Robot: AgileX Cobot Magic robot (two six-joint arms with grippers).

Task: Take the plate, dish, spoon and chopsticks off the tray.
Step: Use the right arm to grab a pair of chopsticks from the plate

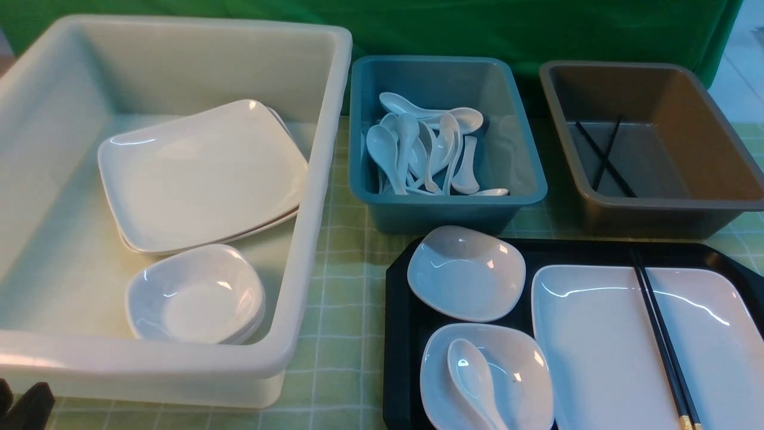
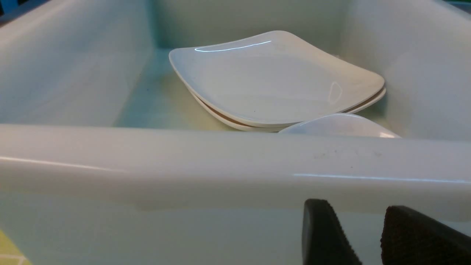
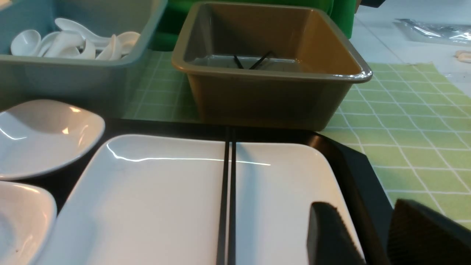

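Black tray (image 1: 399, 334) is set on the worktop (image 1: 346, 358), right side. The plate (image 1: 597, 358) is laid on its right half, with the chopsticks (image 1: 661, 334) placed side by side across it. A far dish (image 1: 465, 272) and a near dish (image 1: 525, 370) are set on its left half, and the spoon (image 1: 474, 373) is laid in the near dish. The left end effector (image 2: 358, 221) is seen parted and empty, just outside the white bin (image 2: 184, 165). The right end effector (image 3: 364, 221) is likewise parted and empty, by the plate's right edge.
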